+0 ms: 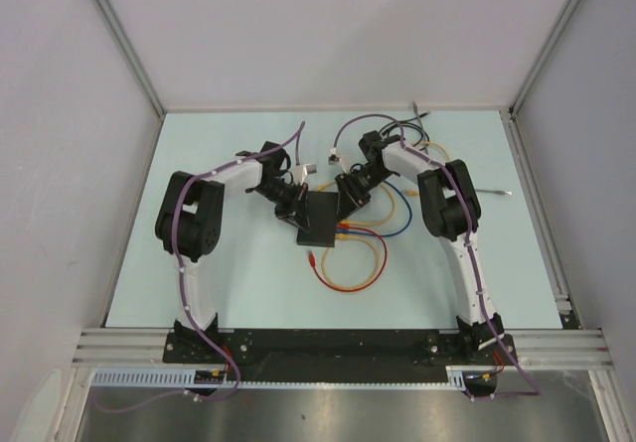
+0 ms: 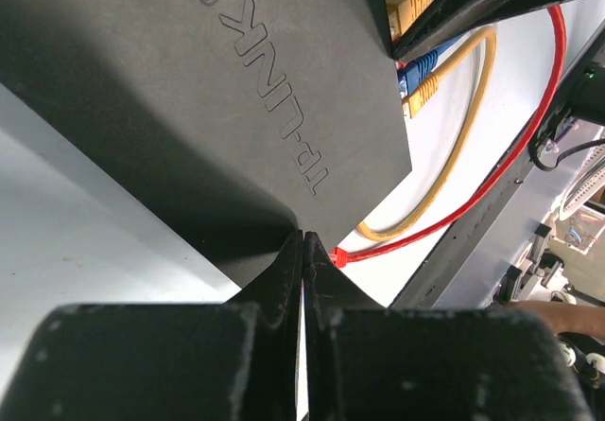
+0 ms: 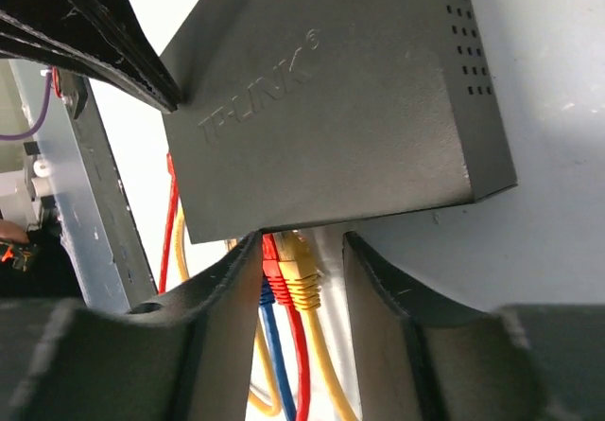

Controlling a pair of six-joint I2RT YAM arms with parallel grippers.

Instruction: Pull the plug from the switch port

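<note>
The switch [image 1: 320, 221] is a flat black box lying mid-table, seen close up in both wrist views [image 2: 236, 109] [image 3: 321, 109]. Red [image 3: 274, 265], yellow [image 3: 301, 274] and blue [image 3: 266, 293] plugs sit in its port edge. My right gripper [image 3: 301, 246] is open and straddles the red and yellow plugs. Its left finger touches the red plug, and a gap shows beside the yellow one. My left gripper [image 2: 304, 236] is shut with nothing in it, its tips resting on the switch's top near a corner. From above, both grippers [image 1: 296, 207] [image 1: 350, 204] meet at the switch.
Red [image 1: 348, 285], yellow [image 1: 378, 253] and blue [image 1: 397, 225] cables loop on the table to the right of and in front of the switch. A loose red plug end [image 2: 338, 256] lies by the left fingertips. More cables [image 1: 422, 129] lie at the back right. White walls enclose the table.
</note>
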